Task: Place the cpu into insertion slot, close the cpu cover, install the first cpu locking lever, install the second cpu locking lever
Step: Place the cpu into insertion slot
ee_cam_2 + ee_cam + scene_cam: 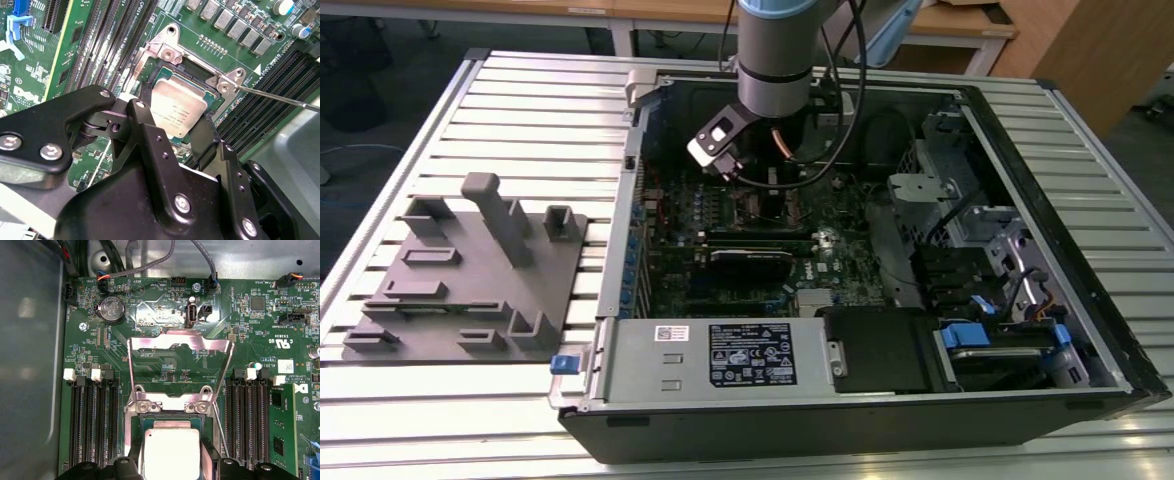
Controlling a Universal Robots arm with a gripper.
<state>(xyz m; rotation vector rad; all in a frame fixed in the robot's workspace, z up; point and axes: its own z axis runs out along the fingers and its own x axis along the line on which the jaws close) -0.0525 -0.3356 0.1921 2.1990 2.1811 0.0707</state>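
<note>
Exterior view: your slatted metal table (454, 430) spans the frame; wooden desks (654, 12) line the top edge, a wooden cabinet (1101, 50) stands upper right.

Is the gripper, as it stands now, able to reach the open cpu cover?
Probably yes: the gripper hangs close over the cpu, the cpu cover stands open right beside the cpu, and nothing lies between gripper and cover.

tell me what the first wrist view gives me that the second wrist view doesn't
First wrist view: the metal cover frame standing open off the socket, and a coin battery. Second wrist view: the end effector with its black links, and a blue connector. Both wrist views: the chip sitting in the socket, a thin lever rod beside it, long memory slots.
</note>
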